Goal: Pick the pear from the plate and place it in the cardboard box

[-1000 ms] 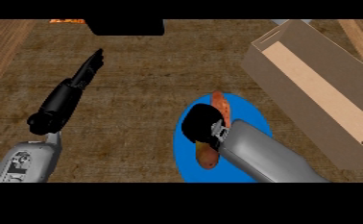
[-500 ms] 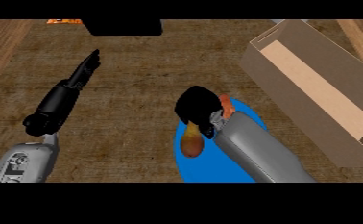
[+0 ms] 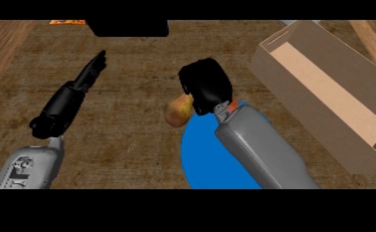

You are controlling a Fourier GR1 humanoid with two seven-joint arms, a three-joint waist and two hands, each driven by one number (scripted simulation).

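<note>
Pear (image 3: 178, 111) sits gripped under right hand (image 3: 206, 84), above plate (image 3: 209, 161).

Light falls even and fairly dim across the counter (image 3: 132, 126), no glare anywhere. The cardboard box (image 3: 323, 91) shows a paler lit inner face and darker outer wall. Left of it, no cast shadow shows on the blue plate (image 3: 209, 166).

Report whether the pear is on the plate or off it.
Off: the yellow-brown pear is held in the right hand, beside the round blue plate's upper-left rim, not in the cardboard box.
</note>
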